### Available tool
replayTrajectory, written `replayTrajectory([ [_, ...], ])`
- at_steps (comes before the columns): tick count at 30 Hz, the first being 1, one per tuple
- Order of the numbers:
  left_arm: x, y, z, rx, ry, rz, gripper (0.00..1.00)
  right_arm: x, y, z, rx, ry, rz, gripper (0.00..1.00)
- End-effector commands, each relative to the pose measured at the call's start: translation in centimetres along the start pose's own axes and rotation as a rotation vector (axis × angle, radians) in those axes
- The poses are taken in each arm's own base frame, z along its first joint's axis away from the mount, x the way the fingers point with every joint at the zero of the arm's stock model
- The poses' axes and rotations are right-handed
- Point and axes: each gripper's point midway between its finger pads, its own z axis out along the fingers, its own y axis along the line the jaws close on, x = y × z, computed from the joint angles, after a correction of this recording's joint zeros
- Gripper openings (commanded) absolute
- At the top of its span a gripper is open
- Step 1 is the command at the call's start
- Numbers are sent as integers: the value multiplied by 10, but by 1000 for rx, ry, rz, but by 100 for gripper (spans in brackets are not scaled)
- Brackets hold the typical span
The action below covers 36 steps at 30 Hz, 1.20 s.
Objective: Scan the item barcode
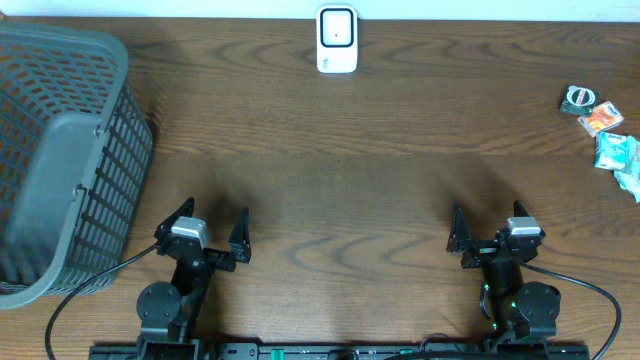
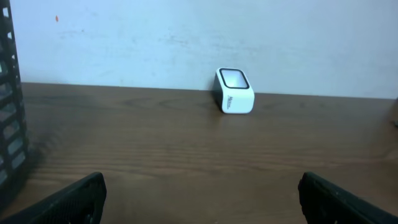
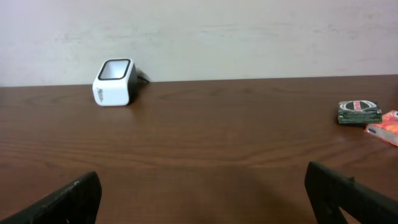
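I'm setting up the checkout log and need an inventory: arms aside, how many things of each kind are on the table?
Basket: 1
Barcode scanner: 1
Small packets: 4 (the last teal one is cut off by the right edge, so the count is less sure)
Total: 6

A grey slatted plastic basket (image 1: pixel 120 170) stands at the left edge of the dark brown wooden worktop (image 1: pixel 350 180), filling its far-left corner. A pale wall (image 2: pixel 124 37) runs along the far edge.
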Motion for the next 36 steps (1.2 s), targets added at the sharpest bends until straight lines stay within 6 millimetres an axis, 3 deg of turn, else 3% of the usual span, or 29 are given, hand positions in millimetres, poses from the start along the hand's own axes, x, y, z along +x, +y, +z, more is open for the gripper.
replayTrajectory([
  [1, 7, 2, -1, -3, 24, 65, 98, 0, -5, 0, 22, -1, 10, 99],
  [4, 22, 9, -2, -32, 85, 51, 98, 0, -5, 0, 22, -1, 10, 99],
  [36, 21, 46, -7, -227, 84, 52, 98, 0, -5, 0, 22, -1, 10, 99],
])
